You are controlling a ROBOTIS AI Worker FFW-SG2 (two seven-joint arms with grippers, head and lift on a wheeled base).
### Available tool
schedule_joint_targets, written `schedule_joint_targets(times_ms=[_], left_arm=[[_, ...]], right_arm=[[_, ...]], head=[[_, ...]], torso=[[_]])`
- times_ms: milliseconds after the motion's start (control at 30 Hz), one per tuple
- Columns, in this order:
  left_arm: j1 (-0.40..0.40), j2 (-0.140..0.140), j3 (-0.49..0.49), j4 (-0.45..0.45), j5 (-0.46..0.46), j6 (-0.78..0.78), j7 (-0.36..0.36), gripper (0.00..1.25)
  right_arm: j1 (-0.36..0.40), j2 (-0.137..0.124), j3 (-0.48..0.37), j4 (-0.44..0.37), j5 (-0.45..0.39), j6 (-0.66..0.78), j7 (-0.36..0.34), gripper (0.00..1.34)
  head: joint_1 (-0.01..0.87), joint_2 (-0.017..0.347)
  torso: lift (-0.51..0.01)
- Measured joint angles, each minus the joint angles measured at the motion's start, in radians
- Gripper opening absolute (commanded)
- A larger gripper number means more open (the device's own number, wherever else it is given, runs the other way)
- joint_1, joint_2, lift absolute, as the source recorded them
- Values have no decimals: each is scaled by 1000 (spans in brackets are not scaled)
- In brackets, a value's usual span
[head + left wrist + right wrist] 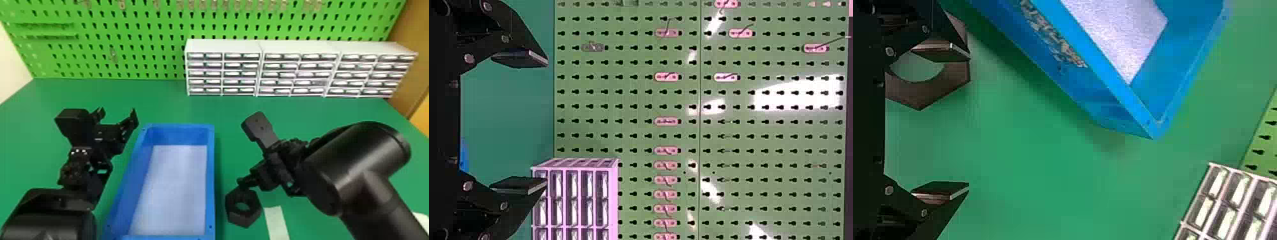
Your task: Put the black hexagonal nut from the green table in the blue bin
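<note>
My left gripper [117, 114] is held up left of the blue bin [210, 178], its fingers apart and nothing between them. Beyond the bin's right side is my right gripper [245, 153], also open and empty. The black hexagonal nut [235, 214] lies flat just right of the bin, by the right gripper's nearer finger. In the right wrist view, one finger of the right gripper [969, 120] partly covers the nut [920, 94], which is outside the gap; whether they touch I cannot tell. The left wrist view has the left gripper [546, 122] facing the pegboard.
White drawer units [223, 46] line the back right of the green table [153, 102], in front of a green pegboard [140, 41]. A pale strip [276, 221] lies right of the nut. White lining [175, 188] covers the bin's floor.
</note>
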Motion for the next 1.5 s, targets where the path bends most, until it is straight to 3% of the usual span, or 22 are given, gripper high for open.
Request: schedule_joint_targets(times_ms=[533,1500], left_arm=[[0,1,0,0,0,0,0,841],[1,1,2,0,0,0,0,841]], right_arm=[[-15,-17,33,64,-25,-6,0,977],[-18,-20,74,123,-45,-15,0,933]], head=[[686,52],[686,52]], torso=[[-97],[-97]])
